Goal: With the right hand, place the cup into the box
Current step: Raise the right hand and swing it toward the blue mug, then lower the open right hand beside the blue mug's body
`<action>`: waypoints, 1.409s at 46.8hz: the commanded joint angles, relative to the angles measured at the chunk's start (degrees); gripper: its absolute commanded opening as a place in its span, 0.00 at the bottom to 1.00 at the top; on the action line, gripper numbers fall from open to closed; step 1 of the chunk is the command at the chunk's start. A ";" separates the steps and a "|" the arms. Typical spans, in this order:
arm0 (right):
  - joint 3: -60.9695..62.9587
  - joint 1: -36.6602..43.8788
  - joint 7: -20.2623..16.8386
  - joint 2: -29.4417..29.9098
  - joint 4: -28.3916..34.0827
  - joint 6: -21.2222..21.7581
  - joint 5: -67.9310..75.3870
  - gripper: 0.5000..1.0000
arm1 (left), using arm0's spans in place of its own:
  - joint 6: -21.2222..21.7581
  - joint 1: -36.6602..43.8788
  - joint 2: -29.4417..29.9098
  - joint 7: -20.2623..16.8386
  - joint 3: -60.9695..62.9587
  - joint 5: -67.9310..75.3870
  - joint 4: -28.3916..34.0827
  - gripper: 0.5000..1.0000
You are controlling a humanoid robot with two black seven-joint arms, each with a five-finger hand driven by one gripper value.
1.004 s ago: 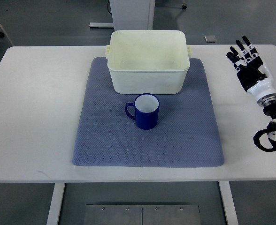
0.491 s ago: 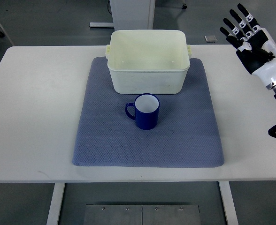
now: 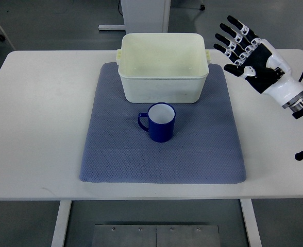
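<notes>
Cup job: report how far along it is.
Nothing is done yet: the blue cup stands upright on the mat, just in front of the cream box, which looks empty. In hand: the right robot hand is up beside the box's right side, fingers spread, holding nothing. Left to do: reach the cup, grasp it, lift it and set it in the box.
</notes>
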 commanded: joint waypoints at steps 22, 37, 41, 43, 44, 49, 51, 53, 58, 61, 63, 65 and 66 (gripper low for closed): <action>-1.90 -0.45 -4.93 0.35 0.01 6.68 0.51 1.00 | 0.00 0.00 0.00 -0.01 0.00 0.00 0.00 1.00; -3.83 -1.68 -4.23 0.44 -0.34 6.33 -0.37 0.97 | 0.00 0.00 0.00 -0.01 0.00 0.00 0.00 1.00; -4.97 -1.68 -3.09 0.70 -0.43 5.54 -0.72 0.97 | 0.00 0.00 0.00 -0.01 0.00 0.00 0.00 1.00; -5.41 -1.68 -2.30 0.79 -0.43 4.84 -1.16 0.97 | 0.00 0.00 0.00 -0.01 0.00 0.00 0.00 1.00; -5.68 -1.68 -1.94 0.88 -0.52 4.40 -1.43 0.97 | 0.00 0.00 0.00 -0.01 0.00 0.00 0.00 1.00; -7.96 -1.68 -0.10 1.32 -0.61 1.32 -1.69 0.96 | 0.00 0.00 0.00 -0.01 0.00 0.00 0.00 1.00; -8.84 -1.59 0.69 1.32 -0.61 0.18 -1.69 0.96 | 0.00 0.00 0.00 -0.01 0.18 0.00 0.00 1.00; -9.81 -1.59 1.57 1.32 -0.70 -0.96 -1.69 0.96 | 0.00 0.00 0.00 -0.01 0.00 0.00 0.00 1.00; -11.92 -1.51 3.07 1.67 -0.70 -3.68 -1.78 0.96 | 0.00 0.00 0.00 -0.01 0.00 0.00 0.00 1.00; -13.06 -1.33 3.68 2.37 -0.70 -5.27 -2.04 0.94 | 0.00 0.00 0.00 -0.01 0.00 0.00 0.00 1.00; -13.67 -1.33 4.03 2.81 -0.70 -6.41 -2.57 0.93 | 0.00 0.00 0.00 -0.01 0.00 0.00 0.09 1.00; -14.29 -1.33 4.39 3.34 -0.70 -7.55 -3.18 0.92 | 0.00 0.00 0.00 -0.01 0.00 0.00 0.00 1.00; -14.55 -1.33 4.56 3.43 -0.70 -7.91 -3.45 0.92 | 0.00 0.00 0.00 -0.01 0.00 0.00 0.09 1.00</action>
